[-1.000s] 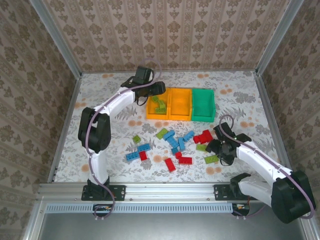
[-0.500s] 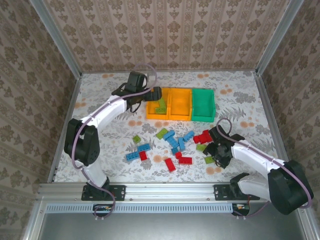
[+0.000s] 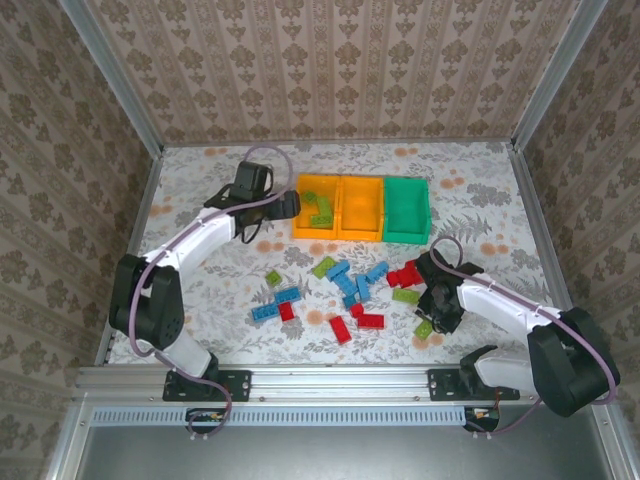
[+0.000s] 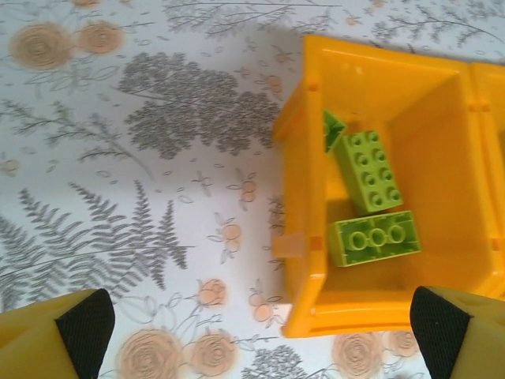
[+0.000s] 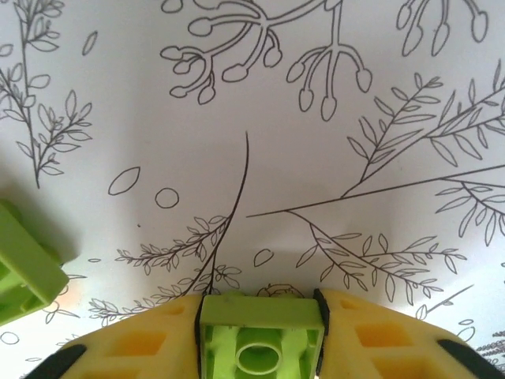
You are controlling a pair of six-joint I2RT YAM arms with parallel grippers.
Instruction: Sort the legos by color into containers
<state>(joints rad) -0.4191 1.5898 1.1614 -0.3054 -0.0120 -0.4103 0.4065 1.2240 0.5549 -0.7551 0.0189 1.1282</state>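
My right gripper point(image 5: 260, 304) is shut on a lime green lego point(image 5: 260, 341), hollow underside facing the camera, just above the floral mat. From above, that gripper point(image 3: 432, 318) sits at the right end of the scattered legos with the lime brick point(image 3: 424, 328) in it. My left gripper point(image 3: 283, 205) hangs open and empty just left of the left orange container point(image 3: 318, 236). Its fingertips point(image 4: 83, 328) frame the mat and the bin's rim point(image 4: 309, 197). Three lime bricks point(image 4: 367, 170) point(image 4: 375, 238) lie inside. The middle orange container point(image 3: 360, 205) and the green container point(image 3: 407, 205) look empty.
Loose bricks lie mid-table: blue ones point(image 3: 350, 282), red ones point(image 3: 405, 274) point(image 3: 340, 329), lime ones point(image 3: 323, 266) point(image 3: 405, 295). Another lime brick point(image 5: 24, 272) rests left of my right fingers. Metal rails and patterned walls bound the mat.
My left arm has drawn back leftward from above the left orange bin, its jaws opening wide. My right gripper has slid down-left and closed on the lime brick.
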